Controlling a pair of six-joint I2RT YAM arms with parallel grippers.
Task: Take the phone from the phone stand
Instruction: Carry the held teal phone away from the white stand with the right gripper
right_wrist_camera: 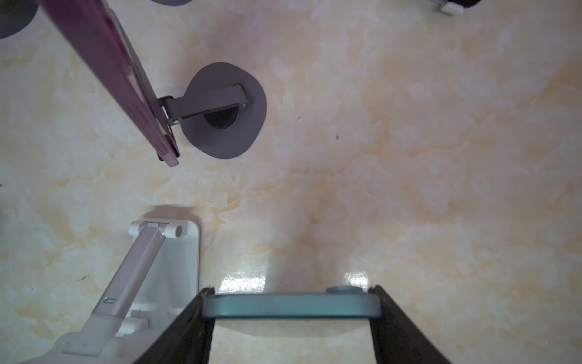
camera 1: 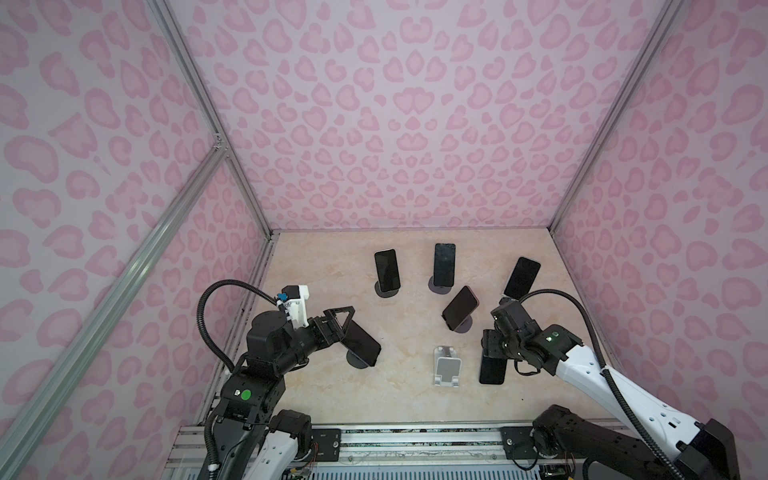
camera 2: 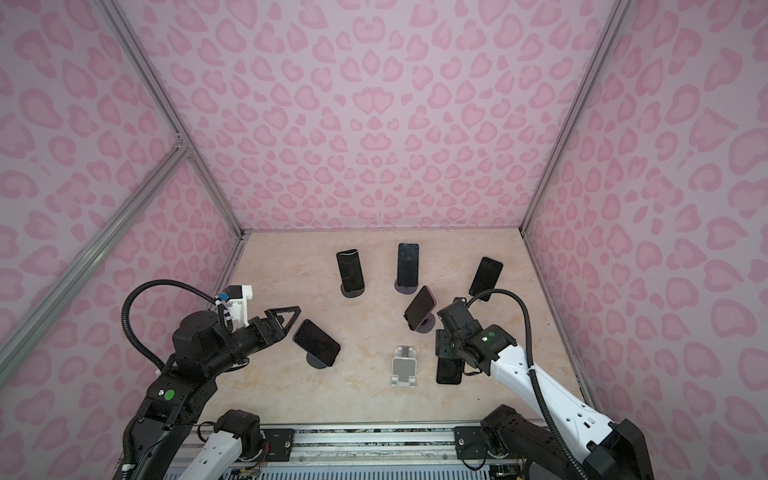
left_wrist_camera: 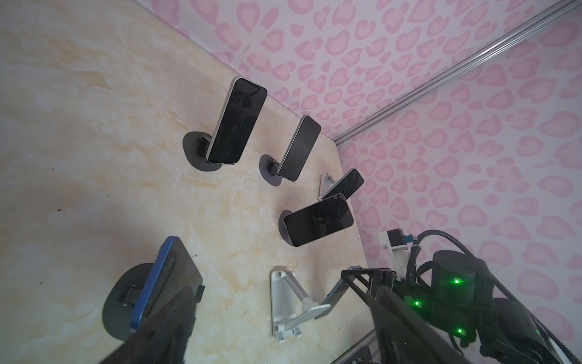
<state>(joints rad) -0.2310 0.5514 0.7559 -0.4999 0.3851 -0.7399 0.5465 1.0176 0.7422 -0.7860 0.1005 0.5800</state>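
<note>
Now the right gripper (right_wrist_camera: 293,296) has its jaws shut on the long sides of the teal phone (camera 1: 492,370). The phone sits low in a top view, off the empty white stand (camera 1: 447,365) and just right of it. I think the next move is to keep it flat, stay clear of the stand, and put it softly on the table (camera 1: 332,395). Its long side runs up and down the frame, with the dark screen facing up. The left gripper (camera 2: 286,318) has wide jaws that hold nothing.

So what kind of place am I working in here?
Likely an enclosed robot test cell, not a home: pink patterned wall panels on an aluminium frame, a marble-look tabletop, and several phones propped on stands.
</note>
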